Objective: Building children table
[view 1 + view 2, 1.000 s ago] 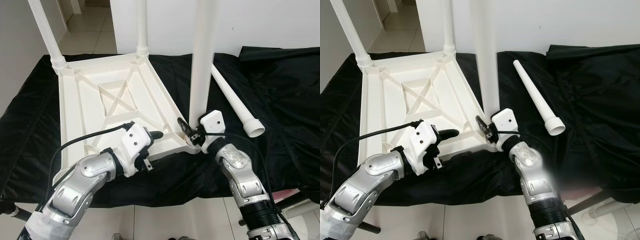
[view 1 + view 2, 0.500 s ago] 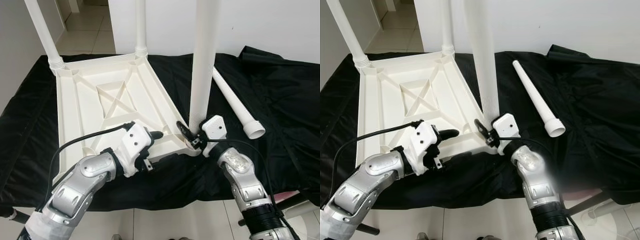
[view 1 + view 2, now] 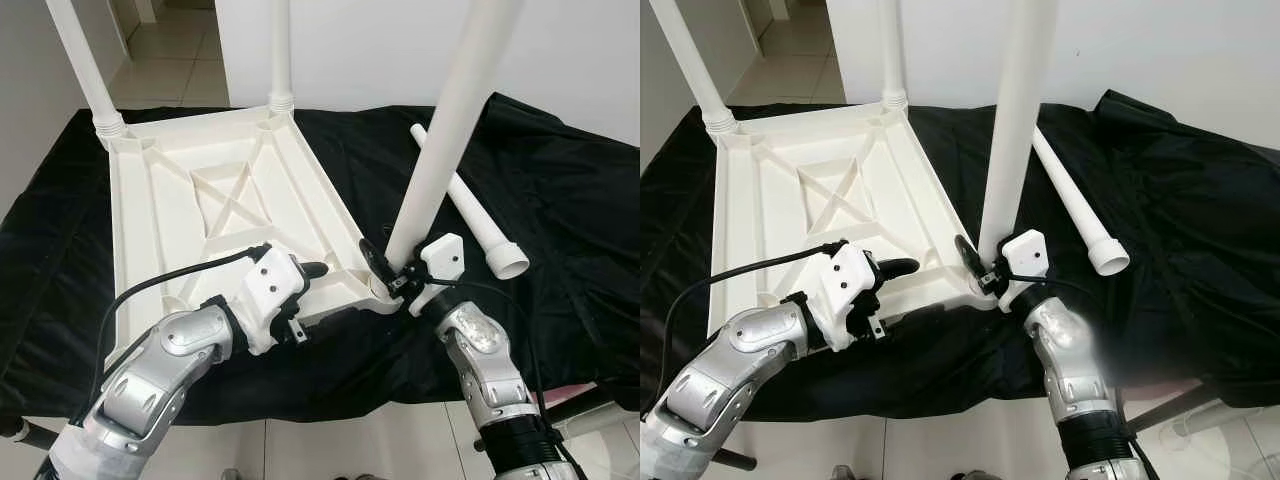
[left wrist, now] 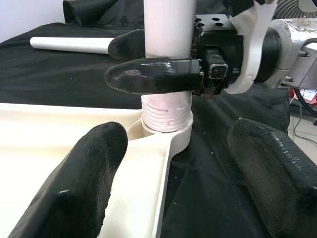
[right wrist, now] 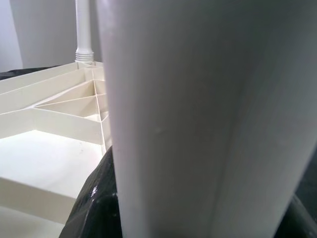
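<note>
Tabletop (image 3: 215,190), white plastic, upside down on a black cloth (image 3: 560,200), ribbed underside facing up with an X-shaped brace at its middle. Two white legs already standing in its far corner sockets: far-left leg (image 3: 85,65) and far-right leg (image 3: 281,50), both upright and running past the upper edge of the head views. At the tabletop's near right corner, a third leg (image 3: 440,150) with its threaded end seated in the corner socket (image 4: 168,131), shaft tilted away from the tabletop toward the robot's right. Right gripper (image 3: 388,272) clamped on this leg just above the socket, one black finger on each side of the shaft; seen from the left wrist, fingers (image 4: 153,77) pressed against the white tube directly over the ribbed thread. From the right wrist, leg shaft very close to the lens, tabletop ribs beyond it. Left gripper (image 3: 305,275) spread wide, holding nothing, hovering over the tabletop's near edge just beside that same corner, fingertips aimed at the socket; its two fingers (image 4: 91,181) apart on either side of the tabletop rim. Fourth leg, loose leg (image 3: 470,205), lying flat on the cloth beyond the tabletop's right edge, wide open end pointing toward the robot, well apart from the tabletop.
</note>
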`<state>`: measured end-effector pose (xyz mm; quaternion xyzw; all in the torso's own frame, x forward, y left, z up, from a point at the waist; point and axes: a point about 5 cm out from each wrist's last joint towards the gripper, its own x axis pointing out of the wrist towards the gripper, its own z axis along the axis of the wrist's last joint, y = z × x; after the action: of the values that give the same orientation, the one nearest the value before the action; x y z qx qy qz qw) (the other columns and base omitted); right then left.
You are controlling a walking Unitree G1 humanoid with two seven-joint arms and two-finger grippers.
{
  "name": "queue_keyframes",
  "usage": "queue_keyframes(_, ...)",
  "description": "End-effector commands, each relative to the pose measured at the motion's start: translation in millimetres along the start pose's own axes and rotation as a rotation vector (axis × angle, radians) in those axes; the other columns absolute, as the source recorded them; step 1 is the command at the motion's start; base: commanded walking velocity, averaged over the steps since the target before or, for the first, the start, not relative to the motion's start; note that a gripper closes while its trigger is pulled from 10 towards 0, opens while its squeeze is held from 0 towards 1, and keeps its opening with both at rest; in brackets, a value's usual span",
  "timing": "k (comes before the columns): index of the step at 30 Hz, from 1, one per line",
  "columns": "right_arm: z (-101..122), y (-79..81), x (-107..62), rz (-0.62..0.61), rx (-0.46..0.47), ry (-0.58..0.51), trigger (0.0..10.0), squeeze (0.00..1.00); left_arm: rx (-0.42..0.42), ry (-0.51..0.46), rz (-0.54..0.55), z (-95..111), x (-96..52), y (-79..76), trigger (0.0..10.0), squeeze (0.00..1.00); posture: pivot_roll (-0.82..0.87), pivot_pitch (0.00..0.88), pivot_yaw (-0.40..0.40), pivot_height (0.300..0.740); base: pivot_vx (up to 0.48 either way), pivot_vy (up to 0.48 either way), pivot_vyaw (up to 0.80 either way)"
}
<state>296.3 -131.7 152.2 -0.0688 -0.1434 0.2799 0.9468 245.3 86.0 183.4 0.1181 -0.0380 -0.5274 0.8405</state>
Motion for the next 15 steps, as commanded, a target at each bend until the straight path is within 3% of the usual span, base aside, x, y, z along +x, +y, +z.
queue_keyframes(1, -25.2, 11.7, -9.6, 0.036, 0.014, 0.116, 10.0, 0.00, -0.006, 0.012, 0.004, -1.3, -2.9, -0.2, 10.0, 0.00, -0.02, 0.139, -0.013, 0.740, 0.000, 0.000, 0.00)
queue_keyframes(6, -26.6, 12.6, -9.3, 0.028, 0.064, 0.121, 10.0, 0.00, -0.004, 0.012, 0.004, -1.1, -3.2, -0.1, 10.0, 0.00, -0.02, 0.139, -0.013, 0.740, 0.000, 0.000, 0.00)
queue_keyframes(7, -25.4, 11.6, -8.5, 0.013, 0.159, 0.106, 10.0, 0.00, -0.004, 0.014, 0.004, -1.1, -3.3, -0.2, 10.0, 0.00, -0.02, 0.141, -0.012, 0.740, 0.000, 0.000, 0.00)
queue_keyframes(15, -27.1, 11.1, -8.4, 0.006, 0.229, 0.117, 10.0, 0.00, -0.004, 0.016, 0.005, -0.7, -3.0, -0.5, 10.0, 0.00, -0.02, 0.141, -0.013, 0.740, 0.000, 0.000, 0.00)
